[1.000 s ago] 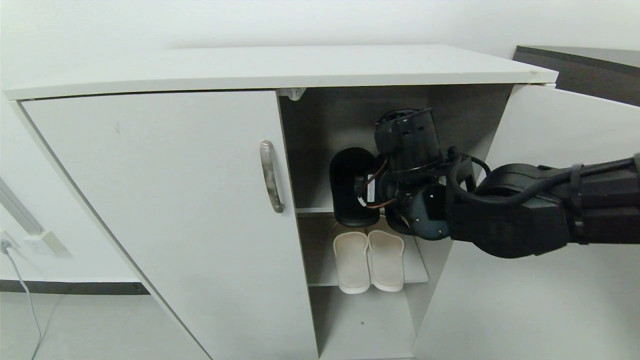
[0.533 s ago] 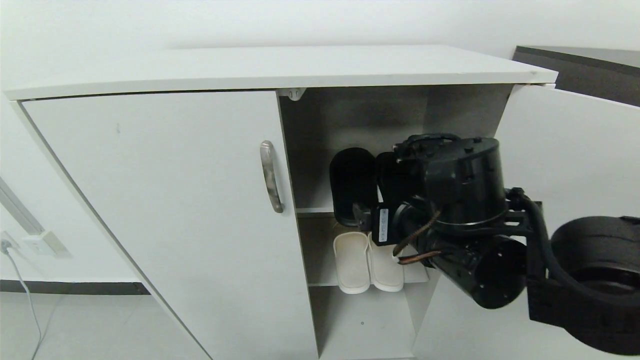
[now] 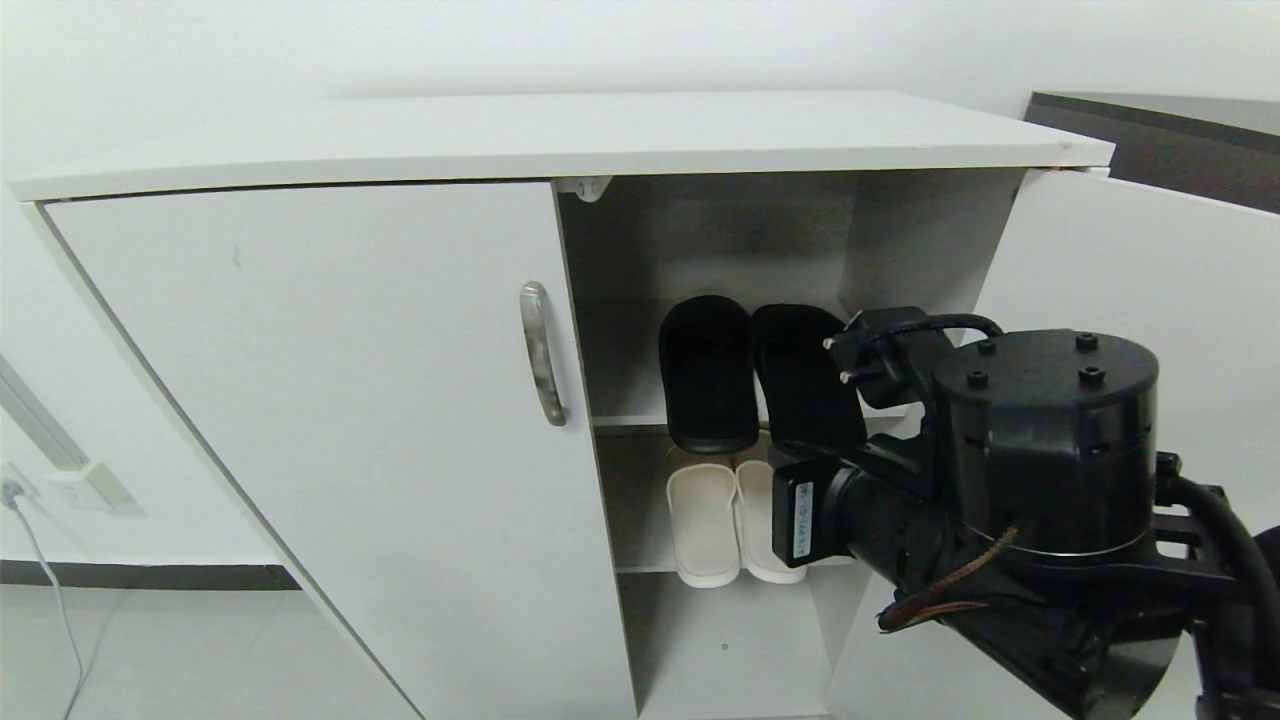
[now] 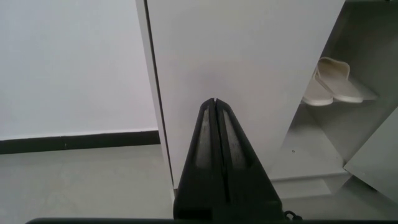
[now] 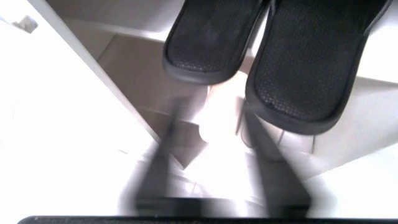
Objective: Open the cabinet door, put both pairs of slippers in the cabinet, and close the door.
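The right arm [image 3: 1040, 480] fills the lower right of the head view. Its thick black wrist [image 3: 1045, 440] stands upright like a drum, with cables [image 3: 945, 590] hanging from its side, and the end of the arm points left and forward. The right gripper [image 5: 211, 177] is blurred in its wrist view, but its two fingers [image 5: 155, 168] are closing, nearly shut, with nothing between them. The left gripper [image 4: 214, 118] points forward with its fingers pressed flat together, empty.

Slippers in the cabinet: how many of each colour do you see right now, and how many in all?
Black slippers: 2
White slippers: 2
Total: 4 slippers, all inside the cabinet
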Robot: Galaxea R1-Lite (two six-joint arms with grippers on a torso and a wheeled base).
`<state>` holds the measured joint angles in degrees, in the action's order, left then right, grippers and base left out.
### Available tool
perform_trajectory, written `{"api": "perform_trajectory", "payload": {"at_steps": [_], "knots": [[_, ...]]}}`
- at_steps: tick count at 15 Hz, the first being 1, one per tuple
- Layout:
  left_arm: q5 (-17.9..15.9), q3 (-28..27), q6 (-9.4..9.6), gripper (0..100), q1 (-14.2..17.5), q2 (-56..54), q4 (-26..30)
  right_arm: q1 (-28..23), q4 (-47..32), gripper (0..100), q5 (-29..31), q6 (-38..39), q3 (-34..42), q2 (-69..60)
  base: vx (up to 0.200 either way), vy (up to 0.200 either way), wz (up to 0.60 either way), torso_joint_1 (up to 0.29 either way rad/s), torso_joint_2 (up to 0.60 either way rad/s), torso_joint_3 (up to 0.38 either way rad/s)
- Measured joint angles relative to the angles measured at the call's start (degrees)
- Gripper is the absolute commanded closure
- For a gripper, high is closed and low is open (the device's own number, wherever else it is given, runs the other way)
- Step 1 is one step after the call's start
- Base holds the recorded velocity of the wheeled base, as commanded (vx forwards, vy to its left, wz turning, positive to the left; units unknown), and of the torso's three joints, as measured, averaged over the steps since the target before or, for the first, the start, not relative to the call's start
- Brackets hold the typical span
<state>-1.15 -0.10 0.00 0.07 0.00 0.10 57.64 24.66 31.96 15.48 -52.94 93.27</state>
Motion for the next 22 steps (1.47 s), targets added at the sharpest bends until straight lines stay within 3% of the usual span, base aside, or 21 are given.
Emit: {"api": "perform_trajectory", "payload": {"at_steps": [7,22], "knots": [[0.0,0.0,0.00,100,0.0,0.0,0.0,0.4,0.0,100,0.3,0.0,0.7,-0.5,0.000,0.000,0.00,0.000,0.00,0.000],[0.0,0.0,-0.07,100,0.0,0.0,0.0,0.0,0.6,100,0.0,0.0,2.2,1.3,-0.200,0.000,0.00,0.002,0.00,0.001]]}}
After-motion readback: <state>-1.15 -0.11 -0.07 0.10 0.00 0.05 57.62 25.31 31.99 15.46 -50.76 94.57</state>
